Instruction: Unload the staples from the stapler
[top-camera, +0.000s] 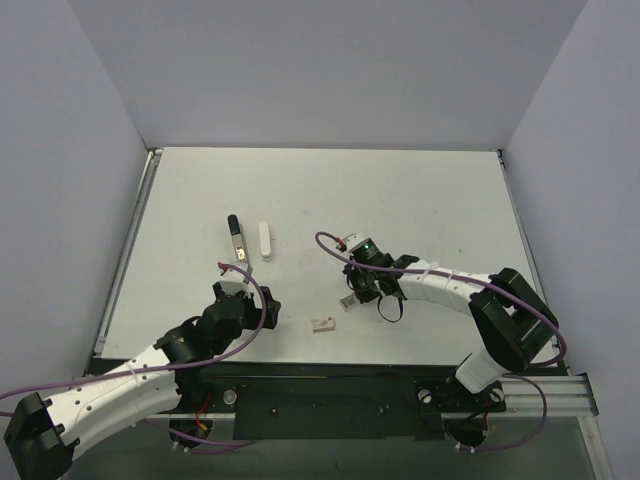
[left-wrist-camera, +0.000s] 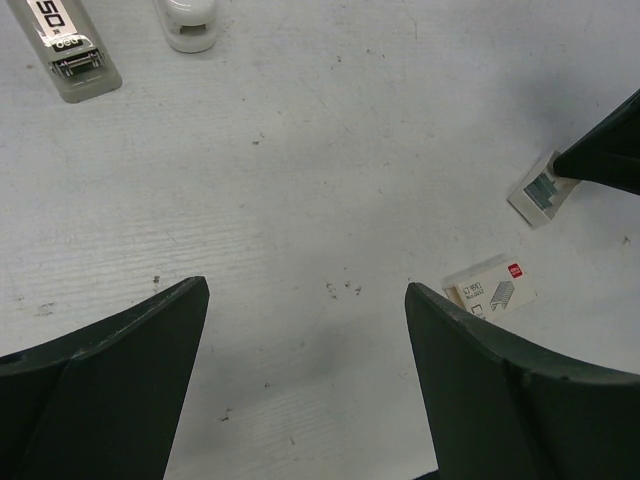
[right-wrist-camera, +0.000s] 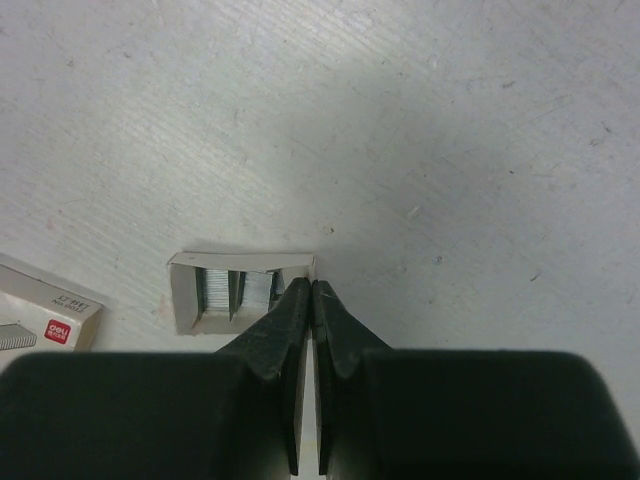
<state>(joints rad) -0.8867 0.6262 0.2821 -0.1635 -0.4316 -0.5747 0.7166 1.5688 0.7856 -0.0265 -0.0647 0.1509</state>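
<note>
Two separate things lie at mid-left of the table: a black-and-silver bar (top-camera: 234, 238) and a white stapler beside it, both also at the top of the left wrist view. Grey staples (right-wrist-camera: 215, 292) sit in a small open cardboard tray (right-wrist-camera: 185, 295). My right gripper (right-wrist-camera: 313, 287) is shut, its tips at the tray's right wall; I cannot tell whether anything is pinched. My left gripper (left-wrist-camera: 305, 290) is open and empty above bare table, short of the stapler.
A small white staple box (top-camera: 322, 324) with a red mark lies near the front edge, left of the tray (top-camera: 347, 300); it also shows in the left wrist view (left-wrist-camera: 490, 288). Purple cables loop over both arms. Grey walls bound the table.
</note>
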